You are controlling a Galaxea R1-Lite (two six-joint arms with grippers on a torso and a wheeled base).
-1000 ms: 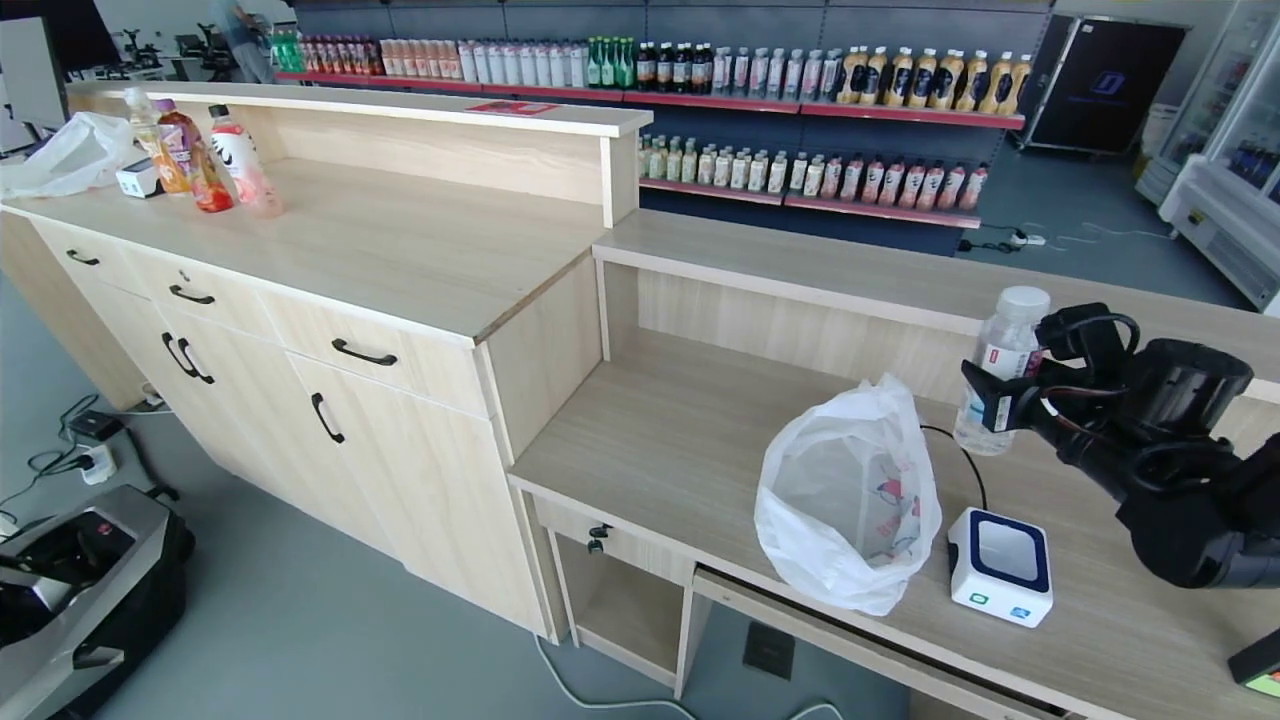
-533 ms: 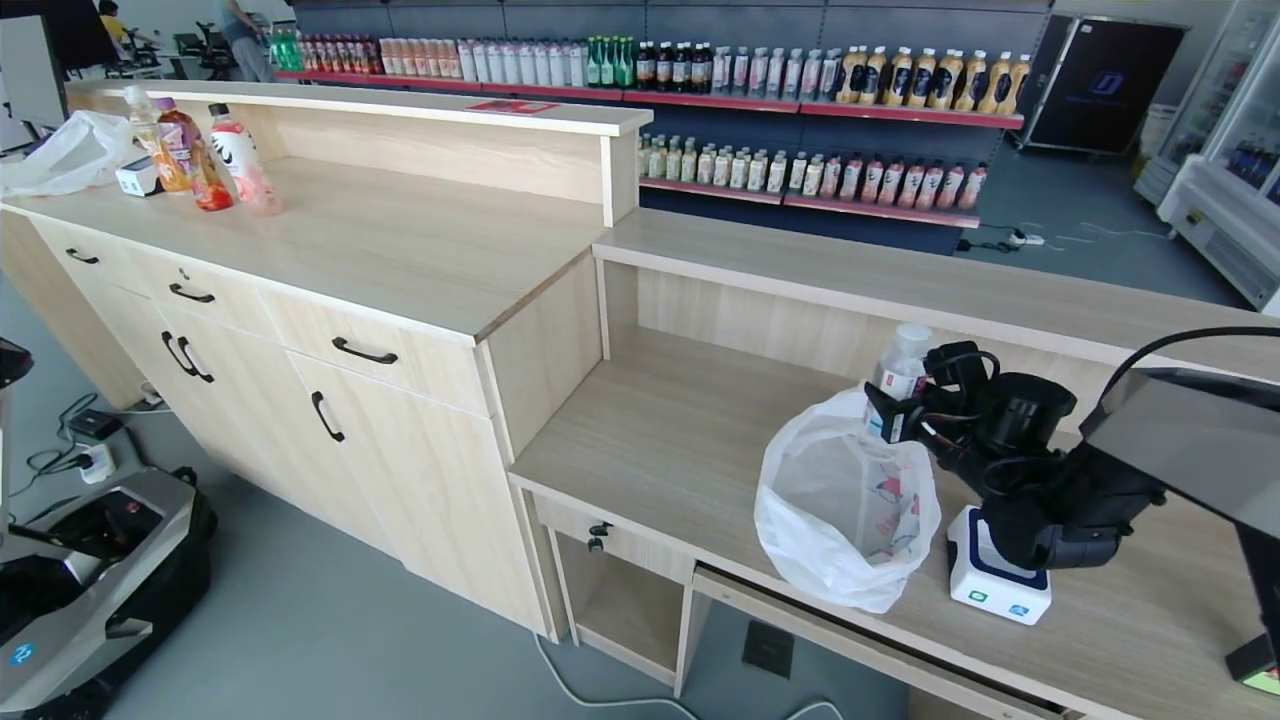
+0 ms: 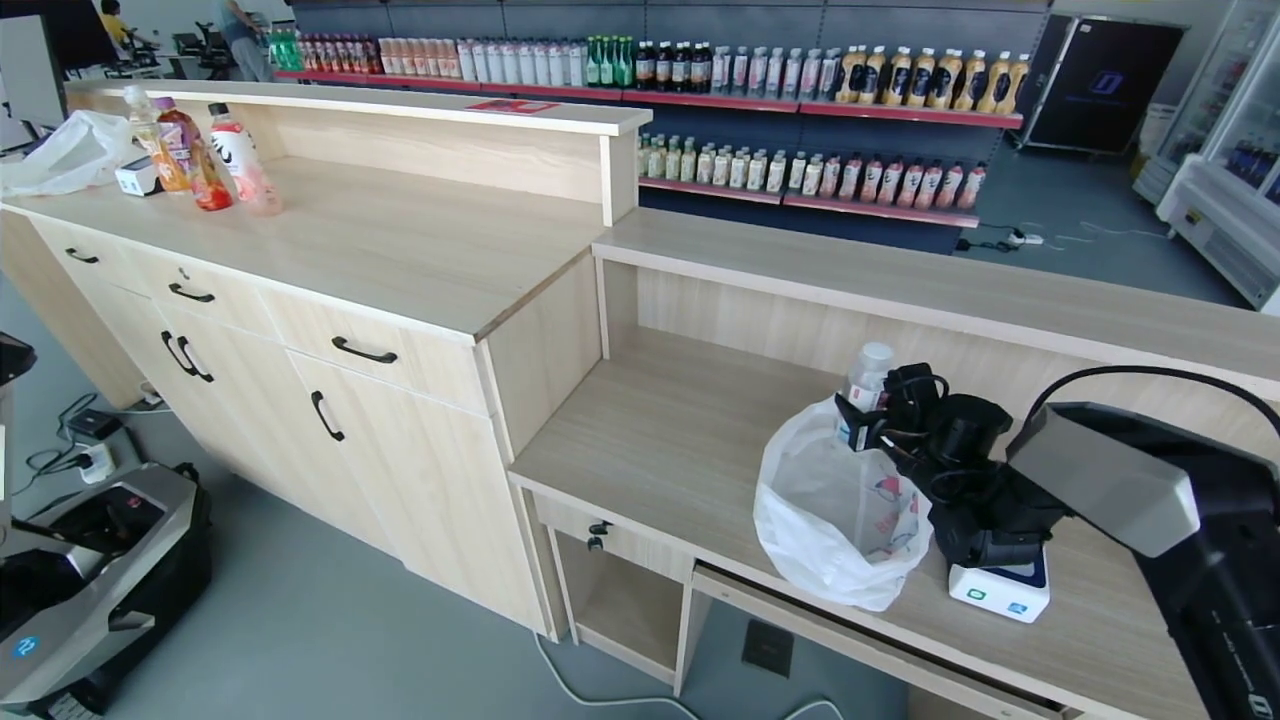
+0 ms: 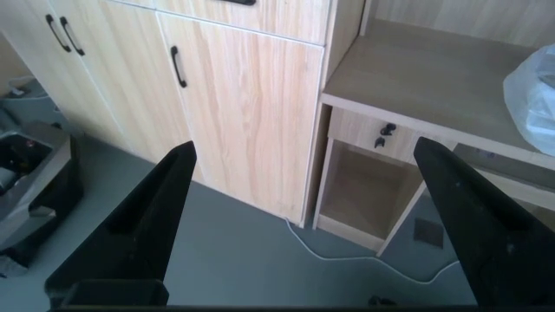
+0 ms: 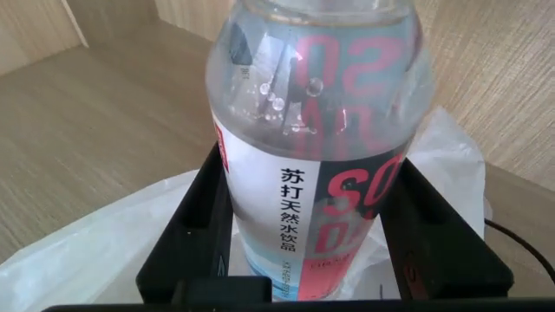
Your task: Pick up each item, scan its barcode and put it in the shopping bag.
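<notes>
A clear water bottle point(image 3: 866, 378) with a white cap and a red-and-white label stands upright in my right gripper point(image 3: 868, 428), which is shut on its lower body. The bottle hangs just over the back rim of the white plastic shopping bag point(image 3: 835, 520) on the low desk. In the right wrist view the bottle point(image 5: 319, 147) sits between the black fingers point(image 5: 186, 234), with the bag point(image 5: 95, 256) below it. The white barcode scanner point(image 3: 997, 592) lies right of the bag, partly under my right arm. My left gripper point(image 4: 303, 234) is open, off the desk and above the floor by the cupboard doors.
The low desk point(image 3: 680, 430) has a raised ledge point(image 3: 900, 270) behind it and a taller counter point(image 3: 400, 240) to the left. On that counter's far end stand three drink bottles point(image 3: 195, 155), another white bag point(image 3: 60, 155) and a small scanner point(image 3: 137, 178).
My right arm has carried the bottle left and down, from above the scanner's far side to the bag's mouth. The bag and the scanner have stayed put.
</notes>
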